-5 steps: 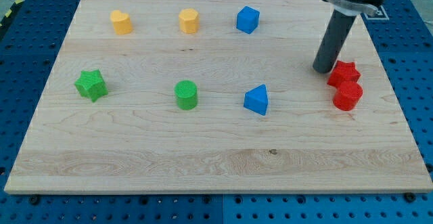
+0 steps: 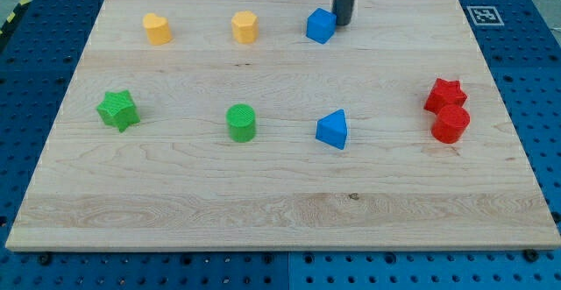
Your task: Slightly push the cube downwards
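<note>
My tip (image 2: 343,24) sits near the view's top, just to the right of the blue cube (image 2: 321,25) and at its upper corner, so close that I cannot tell whether they touch. This end effector is a plain, smooth dark rod with nothing on it that opens, closes or grips, and it holds nothing. The cube lies in the top row of the worktop (image 2: 280,211), a pale wooden board with long grain lines and a small dark knot low down. Left of the cube in the same row are two yellow-orange blocks: a yellow hexagonal block (image 2: 244,27) near it, and further left a yellow heart-like block (image 2: 157,29). In the middle row, from the view's left, I see a green star (image 2: 117,110), a green cylinder (image 2: 241,123) with a ribbed top, and a blue triangular block (image 2: 332,130). On the right side a red star (image 2: 445,95) and a red cylinder (image 2: 450,124) touch each other, the cylinder below the star. All the blocks look like matte plastic with fine layered ridges. A blue perforated surface (image 2: 35,80) surrounds the board.
</note>
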Robot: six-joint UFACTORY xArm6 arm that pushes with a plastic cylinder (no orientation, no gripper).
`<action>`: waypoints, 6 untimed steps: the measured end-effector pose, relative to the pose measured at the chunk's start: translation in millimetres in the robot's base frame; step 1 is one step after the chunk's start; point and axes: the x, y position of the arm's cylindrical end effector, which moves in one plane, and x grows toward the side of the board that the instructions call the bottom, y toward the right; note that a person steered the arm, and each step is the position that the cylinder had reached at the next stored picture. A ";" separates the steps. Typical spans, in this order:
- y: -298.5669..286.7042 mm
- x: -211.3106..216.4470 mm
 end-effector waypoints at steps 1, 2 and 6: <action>-0.6 -20.5; -4.7 11.3; -30.9 -38.8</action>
